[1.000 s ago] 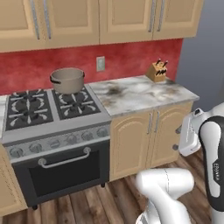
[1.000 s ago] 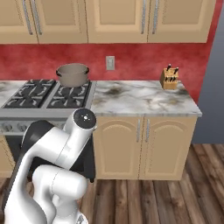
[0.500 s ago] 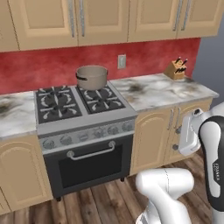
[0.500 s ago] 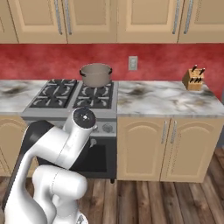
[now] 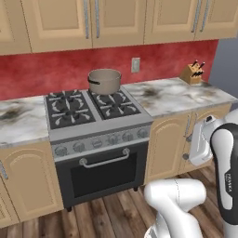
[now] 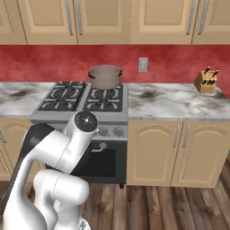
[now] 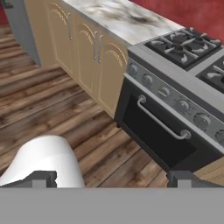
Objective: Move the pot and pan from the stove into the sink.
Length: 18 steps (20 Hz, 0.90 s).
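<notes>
A squat brownish-grey pot (image 5: 104, 81) stands on the back right burner of the grey stove (image 5: 88, 114); from the other side I see the same pot (image 6: 105, 76) and stove (image 6: 81, 101). The pan and the sink are out of view. In the hand view my gripper (image 7: 113, 179) is open with nothing between its fingertips (image 7: 41, 178). It hangs low over the wood floor, well in front of the stove (image 7: 175, 92) and far from the pot.
Marble counters flank the stove, with wooden cabinets (image 5: 172, 148) below and above. A knife block (image 5: 193, 72) stands at the counter's far right. A wall outlet (image 6: 143, 64) sits to the right of the pot. Wood floor (image 7: 52, 100) lies open in front.
The whole picture has shifted: the cameras moved left along the counter, bringing the stove and pot toward the middle. The gripper stays open.
</notes>
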Tool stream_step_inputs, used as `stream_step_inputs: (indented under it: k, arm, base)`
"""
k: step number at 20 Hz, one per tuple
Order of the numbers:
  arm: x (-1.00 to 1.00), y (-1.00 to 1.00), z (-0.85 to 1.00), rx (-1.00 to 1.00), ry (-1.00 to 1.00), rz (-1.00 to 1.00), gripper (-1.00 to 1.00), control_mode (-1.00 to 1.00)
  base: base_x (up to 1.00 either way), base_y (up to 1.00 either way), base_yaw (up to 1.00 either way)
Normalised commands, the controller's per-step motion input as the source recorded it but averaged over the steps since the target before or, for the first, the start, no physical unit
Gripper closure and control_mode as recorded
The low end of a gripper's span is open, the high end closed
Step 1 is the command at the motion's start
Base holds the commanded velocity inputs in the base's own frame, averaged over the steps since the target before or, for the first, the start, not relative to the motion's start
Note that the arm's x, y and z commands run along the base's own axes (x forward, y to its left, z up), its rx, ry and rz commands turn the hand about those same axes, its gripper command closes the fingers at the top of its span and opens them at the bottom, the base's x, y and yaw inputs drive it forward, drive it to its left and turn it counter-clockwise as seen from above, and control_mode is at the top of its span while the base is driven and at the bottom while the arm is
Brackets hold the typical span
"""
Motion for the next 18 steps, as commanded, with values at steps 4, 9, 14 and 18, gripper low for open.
stream_step_inputs:
  k: [4,9,14,18]
  arm:
    - [0.0,0.0,0.0,0.0,0.0,0.0,-1.0,1.0]
    - [0.0,0.0,0.0,0.0,0.0,0.0,-1.0,1.0]
    - [0.0,0.0,0.0,0.0,0.0,0.0,-1.0,1.0]
    - [0.0,0.0,0.0,0.0,0.0,0.0,-1.0,1.0]
  base:
    - [0.21,0.08,0.0]
    - [0.42,0.25,0.0]
    - [0.52,0.31,-0.02]
    - [0.58,0.32,-0.03]
